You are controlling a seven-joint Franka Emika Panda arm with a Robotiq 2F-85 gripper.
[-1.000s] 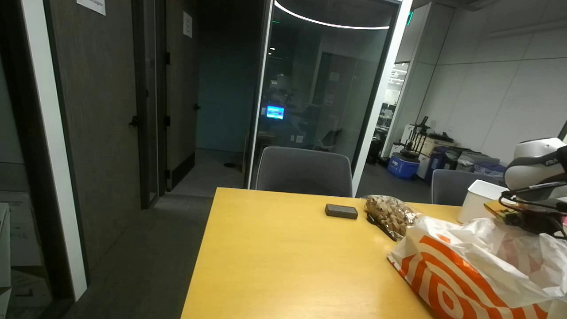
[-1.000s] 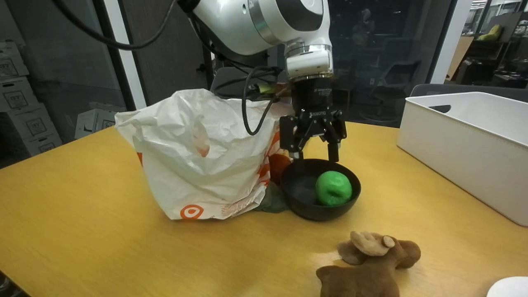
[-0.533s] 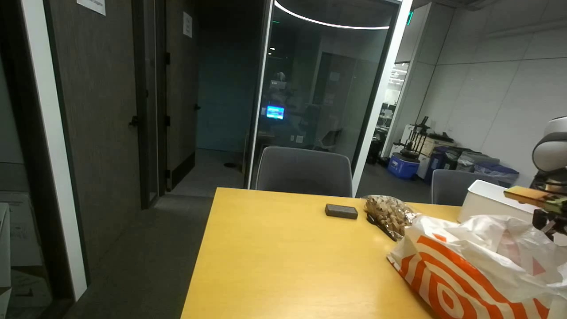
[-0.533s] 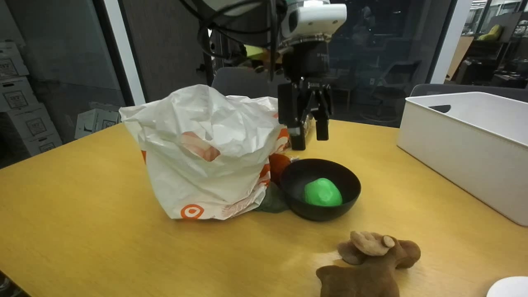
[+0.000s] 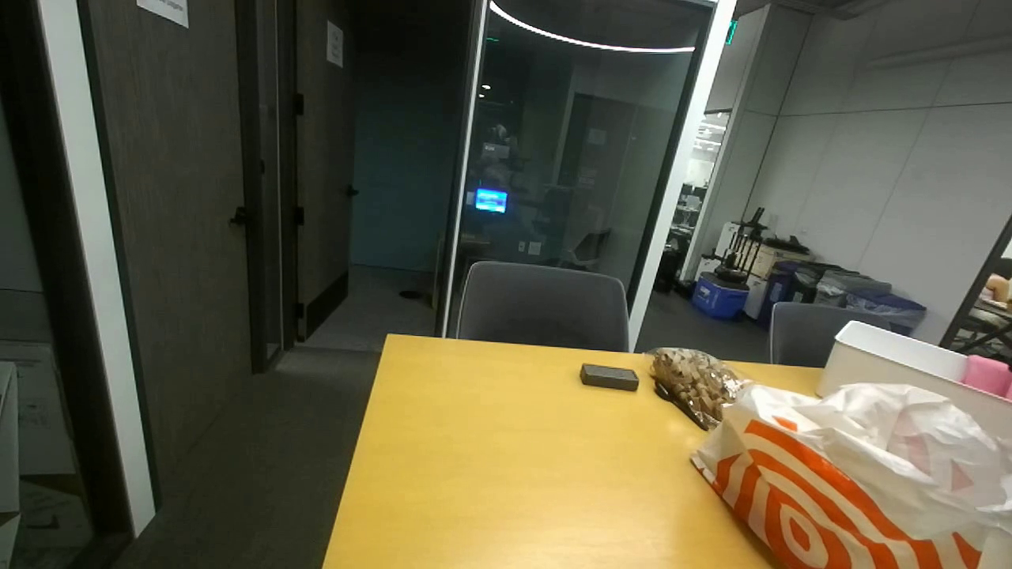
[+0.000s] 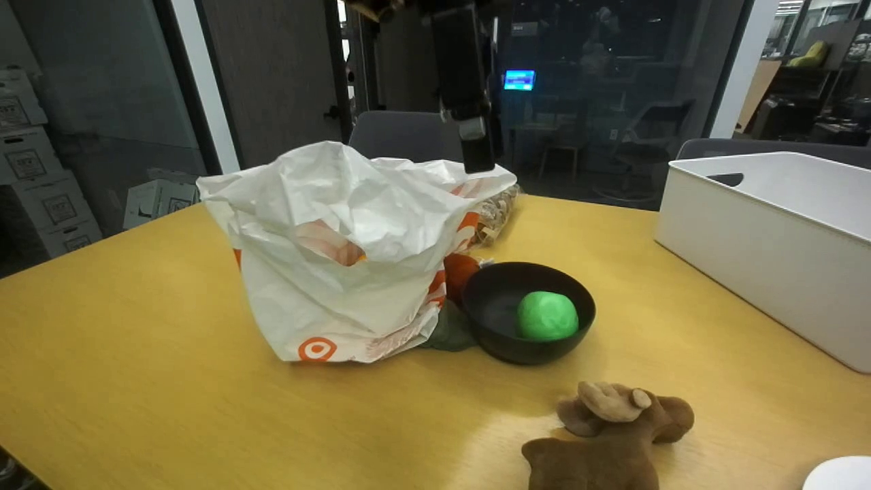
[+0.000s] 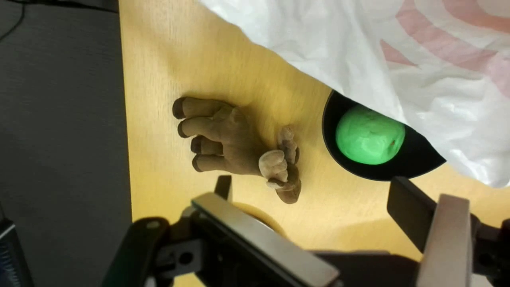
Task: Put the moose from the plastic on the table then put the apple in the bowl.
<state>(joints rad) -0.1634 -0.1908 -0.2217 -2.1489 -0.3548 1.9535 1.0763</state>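
Observation:
The green apple [image 6: 548, 316] rests inside the black bowl [image 6: 491, 299]; in the wrist view the apple [image 7: 370, 135] also lies in the bowl [image 7: 418, 159]. The brown moose [image 6: 605, 449] lies on the table [image 6: 170, 354] in front of the bowl; the wrist view shows the whole moose [image 7: 235, 139] on its side. The white and orange plastic bag [image 6: 340, 218] stands beside the bowl and shows in both exterior views [image 5: 854, 474]. It hides part of the bowl in the wrist view [image 7: 350, 48]. My gripper [image 7: 312, 195] is open and empty, high above the table.
A white bin [image 6: 762, 245] stands behind the bowl, with something pink [image 5: 988, 375] in it. A clear bag of brown pieces [image 5: 696, 379] and a dark block [image 5: 609, 377] lie beyond the plastic. A red item [image 6: 460, 272] touches the bowl. The table edge [image 7: 125, 119] runs near the moose.
My open gripper has risen from just above the bowl to high over the scene, and the arm has left one exterior picture. The apple has rocked slightly in the bowl. The bag's top has shifted.

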